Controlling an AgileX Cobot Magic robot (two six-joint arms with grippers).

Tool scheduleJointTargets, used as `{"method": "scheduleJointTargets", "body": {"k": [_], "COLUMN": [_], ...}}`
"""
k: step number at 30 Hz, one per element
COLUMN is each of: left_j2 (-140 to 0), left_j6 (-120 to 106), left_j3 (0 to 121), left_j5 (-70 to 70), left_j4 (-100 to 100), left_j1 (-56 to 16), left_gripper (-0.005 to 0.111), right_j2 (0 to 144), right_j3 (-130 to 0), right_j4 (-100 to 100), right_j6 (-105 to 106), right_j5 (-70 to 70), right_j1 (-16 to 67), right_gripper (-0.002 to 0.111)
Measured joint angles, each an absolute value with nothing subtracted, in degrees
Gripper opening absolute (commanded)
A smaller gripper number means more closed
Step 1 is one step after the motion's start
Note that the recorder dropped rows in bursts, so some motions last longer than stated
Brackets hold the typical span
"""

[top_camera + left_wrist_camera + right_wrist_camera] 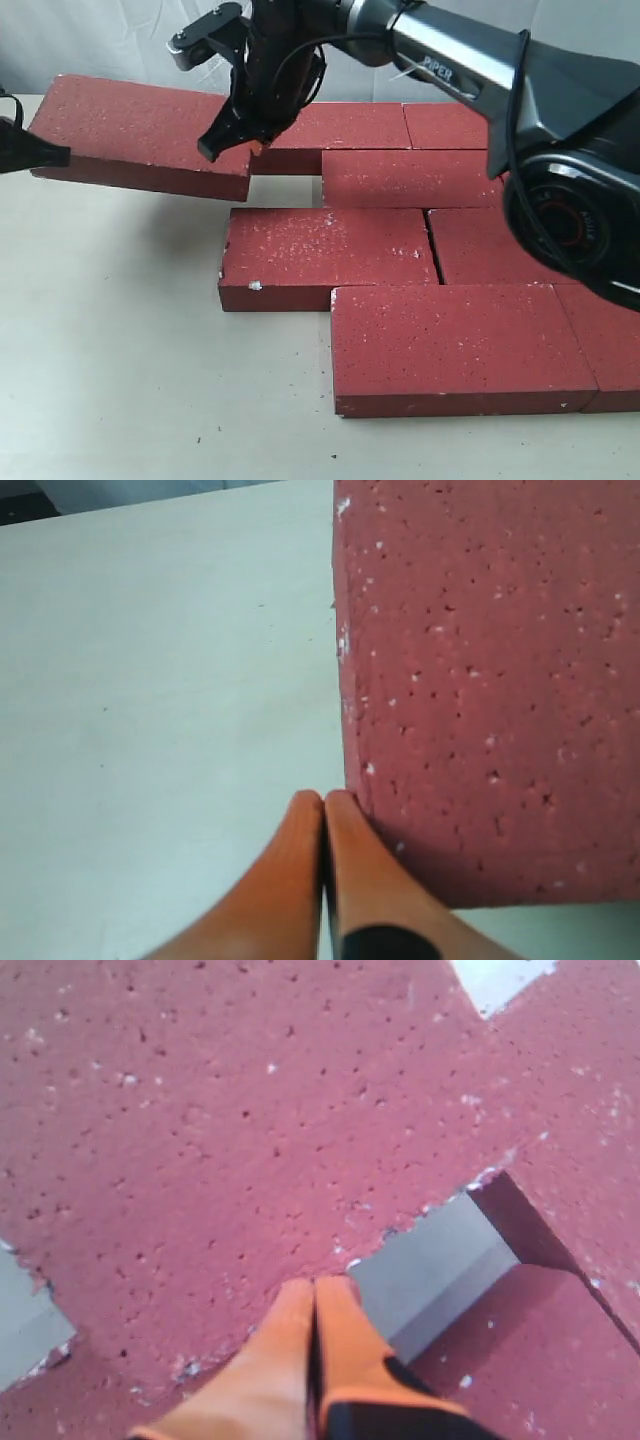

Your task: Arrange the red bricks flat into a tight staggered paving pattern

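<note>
Several red bricks lie flat in staggered rows (330, 250). One more red brick (140, 135) is held askew off the table at the back left, between my two shut grippers, its right end beside the back row. My right gripper (240, 145) is shut and empty, its tips resting on that brick's right end; in the right wrist view the shut right gripper (315, 1285) touches the brick (200, 1140) at its edge by a gap. My left gripper (55, 155) is shut and empty, touching the brick's left end. In the left wrist view the left gripper (323, 798) lies against the brick's corner (480, 680).
The pale table (110, 340) stretches left and in front of the bricks. A small patch of bare table (285, 190) shows between the skewed brick and the second row. The right arm (470, 70) reaches across over the back rows.
</note>
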State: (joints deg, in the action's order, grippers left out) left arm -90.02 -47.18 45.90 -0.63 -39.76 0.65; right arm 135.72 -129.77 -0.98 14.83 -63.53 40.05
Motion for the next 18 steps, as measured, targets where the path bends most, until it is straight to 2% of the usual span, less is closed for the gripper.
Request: {"method": "scheduleJointTargets", "body": {"k": [7, 18], "left_j2": [-91.7, -102.7], "left_j6": [-48.0, -47.6], "left_j3": [44.0, 43.9], "left_j5": [5.7, 13.9], "left_j4": [-40.3, -40.1], "left_j1": [1.7, 2.1], "left_gripper": [0.000, 0.000], "right_j2": [139.0, 144.1], "right_j3": [-129.5, -129.4], "right_j4": [-2.2, -2.8], "right_j6": [15.8, 17.4], "right_j5": [-58.4, -50.0], "right_j1": [41.4, 41.9], "right_gripper": [-0.001, -0.001]}}
